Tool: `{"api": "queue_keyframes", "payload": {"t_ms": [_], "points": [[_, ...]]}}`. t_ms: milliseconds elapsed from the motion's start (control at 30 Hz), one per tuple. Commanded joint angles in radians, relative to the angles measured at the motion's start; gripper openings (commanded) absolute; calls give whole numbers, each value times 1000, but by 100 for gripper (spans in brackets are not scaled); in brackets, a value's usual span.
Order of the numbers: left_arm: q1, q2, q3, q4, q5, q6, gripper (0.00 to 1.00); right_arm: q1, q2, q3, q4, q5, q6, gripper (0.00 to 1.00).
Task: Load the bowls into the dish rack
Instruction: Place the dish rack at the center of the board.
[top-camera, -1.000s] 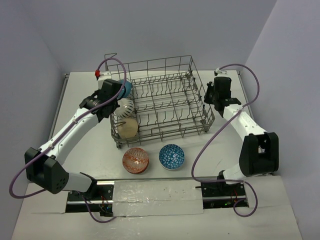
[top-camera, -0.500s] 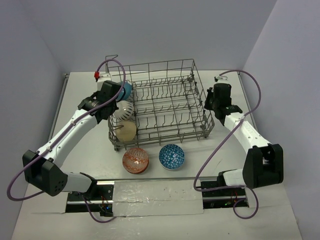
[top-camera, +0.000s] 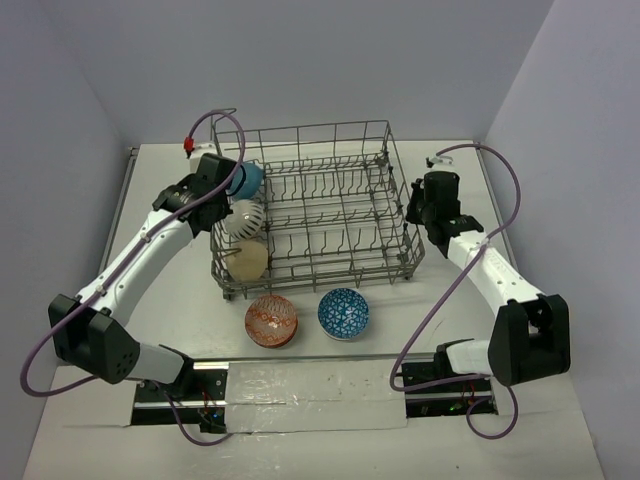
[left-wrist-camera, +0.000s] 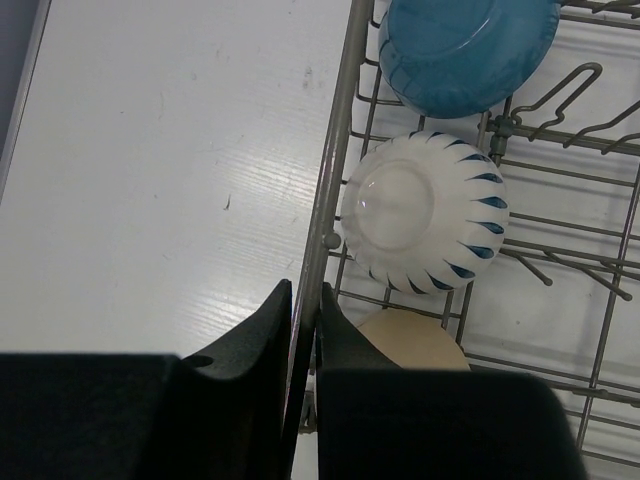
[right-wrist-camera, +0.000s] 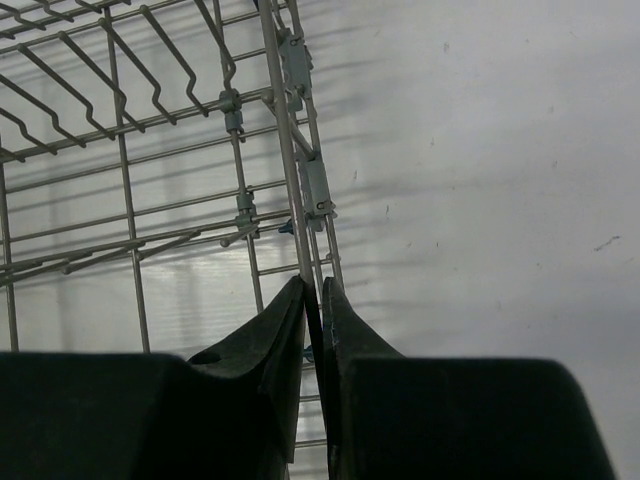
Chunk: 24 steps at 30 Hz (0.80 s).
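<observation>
The grey wire dish rack (top-camera: 320, 205) stands mid-table. Three bowls sit along its left side: a blue one (top-camera: 247, 180), a white one with blue stripes (top-camera: 247, 216) and a tan one (top-camera: 249, 259). They also show in the left wrist view: blue (left-wrist-camera: 468, 50), white striped (left-wrist-camera: 425, 212), tan (left-wrist-camera: 412, 342). My left gripper (left-wrist-camera: 305, 300) is shut on the rack's left top rail (left-wrist-camera: 335, 170). My right gripper (right-wrist-camera: 313, 297) is shut on the rack's right top rail (right-wrist-camera: 285, 150). A red patterned bowl (top-camera: 271, 320) and a blue patterned bowl (top-camera: 343, 313) lie on the table in front of the rack.
The white table (top-camera: 180, 300) is walled by grey panels at the back and sides. A strip with the arm bases (top-camera: 320, 385) runs along the near edge. Purple cables (top-camera: 470, 150) loop above each arm.
Both grippers stay shut on the rack's rails. The rack has shifted a little, with the three bowls in it. The two loose bowls have not moved.
</observation>
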Motion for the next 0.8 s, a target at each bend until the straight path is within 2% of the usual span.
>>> {"api": "queue_keyframes", "payload": {"t_ms": [0,200,333,633,767], "points": [[51,52,44,40,-169,-89,0,75,-12,-28,-40,-102,87,0],[83,113,117,8,-169,-94,0,121,31,-14,-13,-96,115,0],[93,136,120,10,-161,-95,0,168,51,-14,0,-54,119,0],[97,121,105,25,-159,-94,1,173,59,-25,3,-33,107,0],[97,109,105,30,-161,-92,10,173,42,-28,3,-37,105,0]]}}
